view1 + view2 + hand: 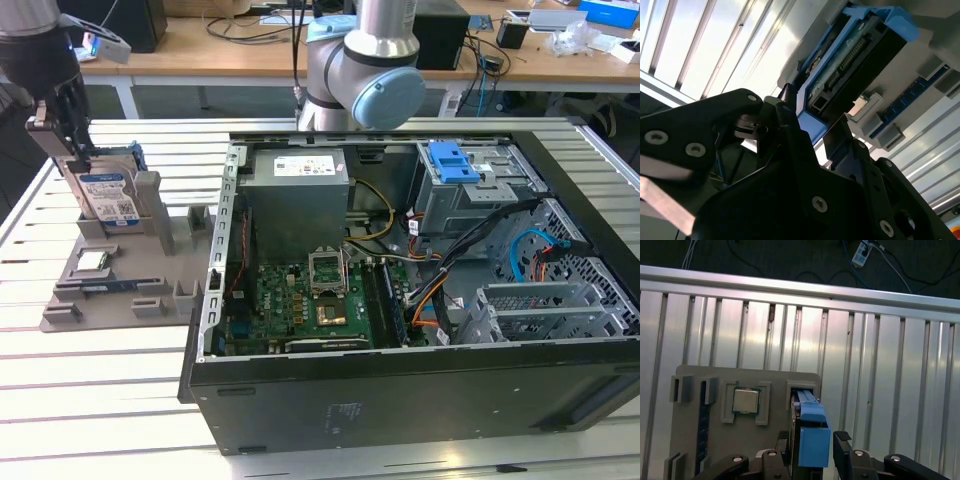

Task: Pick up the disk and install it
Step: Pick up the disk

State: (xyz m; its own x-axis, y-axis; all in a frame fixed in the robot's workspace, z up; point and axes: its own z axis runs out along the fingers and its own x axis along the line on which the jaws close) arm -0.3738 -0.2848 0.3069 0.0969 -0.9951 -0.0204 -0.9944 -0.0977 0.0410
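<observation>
Brushed aluminium slats form the table (90,400), ribbed and reflective, with dark grooves between the slats. On it lies a matte grey fixture plate (150,270) moulded with blocky upright slots. Beside the plate, towards the exterior view's right, sits an open black sheet-steel computer case (400,395) holding a green circuit board (300,300).

The disk (108,198) is a flat rectangular silver metal slab with a blue-and-white label on its broad face and a blue plastic carrier along its edges. It stands upright in a tall slot of the fixture plate. In the second wrist view its connector edge (855,55) is turned up towards the arm, so its long axis appears diagonal. A square silver processor chip (92,262) lies flat in a shallow pocket of the same plate, just beside the disk's slot (in the first wrist view (746,400) it sits well clear of the tool).

The gripper (62,150), black and angular with visible screw heads, hangs directly over the disk's top edge. In the first wrist view its fingers (842,440) stand spread, one on either side of the blue carrier (810,410). A thin gap shows between this finger and the plastic. The disk's upper end thus lies between the parted jaws while its lower end rests seated in the slot.
</observation>
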